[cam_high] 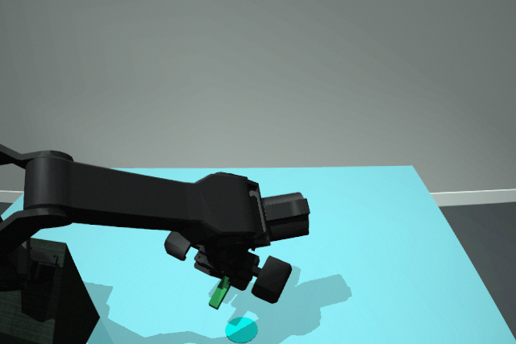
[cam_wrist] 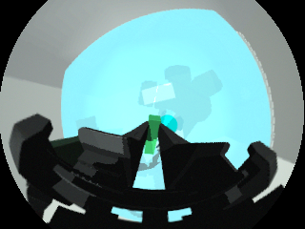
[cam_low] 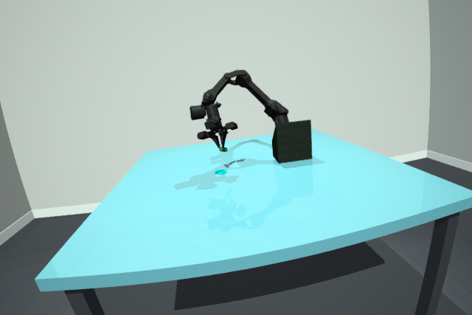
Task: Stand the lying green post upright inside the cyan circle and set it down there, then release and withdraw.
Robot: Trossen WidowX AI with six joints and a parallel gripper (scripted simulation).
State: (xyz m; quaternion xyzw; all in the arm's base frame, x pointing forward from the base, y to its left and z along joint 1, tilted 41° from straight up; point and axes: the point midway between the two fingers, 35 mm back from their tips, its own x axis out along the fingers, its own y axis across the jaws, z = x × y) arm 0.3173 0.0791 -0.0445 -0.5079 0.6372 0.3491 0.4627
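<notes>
Top view: gripper (cam_high: 228,279) pinches tilted green post (cam_high: 218,293) above cyan circle (cam_high: 241,329).

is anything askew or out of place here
Only the green post: it hangs tilted in the shut claw, above the table and short of the cyan circle. Nothing looks spilled or damaged.

counter (cam_low: 343,204): pale blue glossy top, fills the lower half of the exterior view
legs (cam_low: 434,265): dark, lower right
box (cam_low: 293,140): dark block, right of centre on the counter
wall (cam_low: 114,37): plain grey-white
floor (cam_low: 23,258): dark grey
</notes>
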